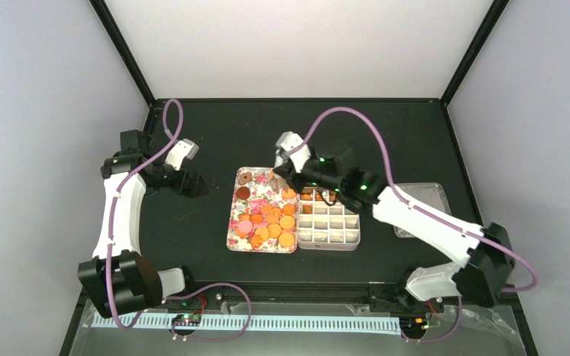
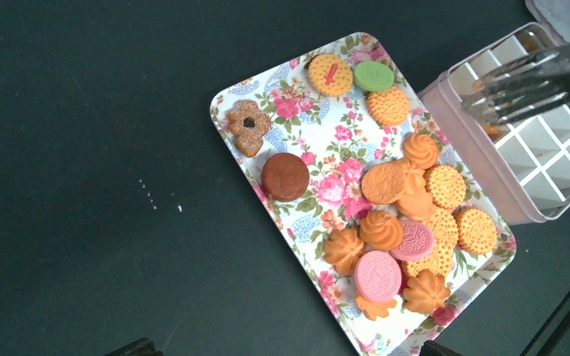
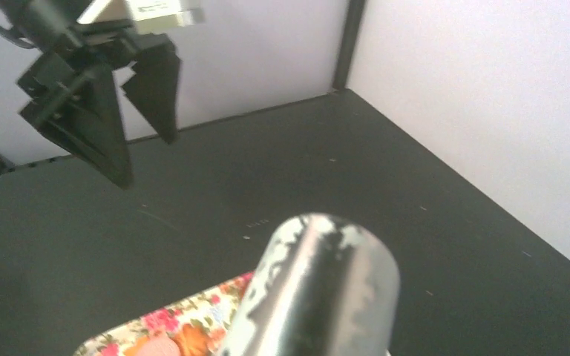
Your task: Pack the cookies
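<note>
Several cookies [image 1: 267, 220] [image 2: 408, 215], mostly orange with a few pink, brown and one green, lie on the flower-patterned tray [image 1: 231, 222] [image 2: 312, 126]. Right of it stands a pink box with white dividers [image 1: 330, 226] [image 2: 490, 178]; something orange shows in its far cells. My right gripper [image 1: 298, 172] is shut on metal tongs [image 2: 534, 78] [image 3: 319, 289], whose tips hover over the tray's far right corner. The right wrist view shows only the tongs' rounded end, not the fingers. My left gripper [image 1: 193, 184] [image 3: 147, 159] hangs open left of the tray, holding nothing.
A clear lid [image 1: 419, 208] lies on the black table right of the box. Black frame posts and white walls close in the table at the back and sides.
</note>
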Robot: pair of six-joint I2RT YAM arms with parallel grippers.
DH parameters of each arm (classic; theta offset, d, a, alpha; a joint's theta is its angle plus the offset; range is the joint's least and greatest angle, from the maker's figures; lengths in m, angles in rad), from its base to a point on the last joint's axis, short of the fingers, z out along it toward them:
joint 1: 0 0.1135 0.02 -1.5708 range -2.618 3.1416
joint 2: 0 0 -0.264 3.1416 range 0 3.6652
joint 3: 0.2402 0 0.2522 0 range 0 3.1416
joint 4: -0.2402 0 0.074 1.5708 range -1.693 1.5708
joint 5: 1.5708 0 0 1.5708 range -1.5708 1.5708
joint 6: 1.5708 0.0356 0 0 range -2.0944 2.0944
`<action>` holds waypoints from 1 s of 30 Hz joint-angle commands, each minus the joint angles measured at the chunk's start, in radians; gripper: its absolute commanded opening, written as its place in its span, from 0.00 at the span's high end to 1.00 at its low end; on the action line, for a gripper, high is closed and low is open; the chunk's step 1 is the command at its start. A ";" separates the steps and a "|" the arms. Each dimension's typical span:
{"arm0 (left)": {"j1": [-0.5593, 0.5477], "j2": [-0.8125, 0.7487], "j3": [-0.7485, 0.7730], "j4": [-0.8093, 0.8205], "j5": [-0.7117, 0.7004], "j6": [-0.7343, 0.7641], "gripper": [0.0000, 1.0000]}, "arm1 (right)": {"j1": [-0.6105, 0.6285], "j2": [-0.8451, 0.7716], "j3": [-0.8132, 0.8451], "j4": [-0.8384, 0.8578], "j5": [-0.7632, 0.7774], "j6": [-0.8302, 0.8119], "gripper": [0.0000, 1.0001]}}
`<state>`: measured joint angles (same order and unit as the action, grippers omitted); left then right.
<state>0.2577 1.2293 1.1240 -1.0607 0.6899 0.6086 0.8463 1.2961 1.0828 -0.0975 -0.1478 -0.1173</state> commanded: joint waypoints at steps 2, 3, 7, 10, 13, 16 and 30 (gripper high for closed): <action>0.009 -0.026 0.022 -0.025 -0.037 0.014 0.06 | 0.088 0.168 0.102 0.058 -0.042 -0.011 0.76; 0.009 -0.029 0.020 -0.027 -0.040 0.017 0.06 | 0.104 0.195 0.114 0.058 -0.044 -0.012 0.76; 0.011 -0.032 0.015 -0.024 -0.036 0.021 0.05 | 0.131 0.265 0.121 0.058 -0.043 -0.010 0.74; 0.011 -0.030 0.015 -0.022 -0.028 0.016 0.05 | 0.135 0.296 0.111 0.061 -0.026 -0.011 0.72; 0.011 -0.031 0.015 -0.025 -0.025 0.017 0.05 | 0.133 0.327 0.107 0.057 0.004 -0.028 0.70; 0.011 -0.037 0.010 -0.026 -0.029 0.021 0.05 | 0.134 0.343 0.101 0.065 0.051 -0.042 0.69; 0.011 -0.033 0.029 -0.033 -0.021 0.020 0.05 | 0.129 0.426 0.178 0.066 0.101 -0.054 0.69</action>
<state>0.2607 1.2098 1.1236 -1.0664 0.6582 0.6106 0.9794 1.6989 1.2190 -0.0383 -0.0456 -0.1596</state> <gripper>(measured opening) 0.950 0.312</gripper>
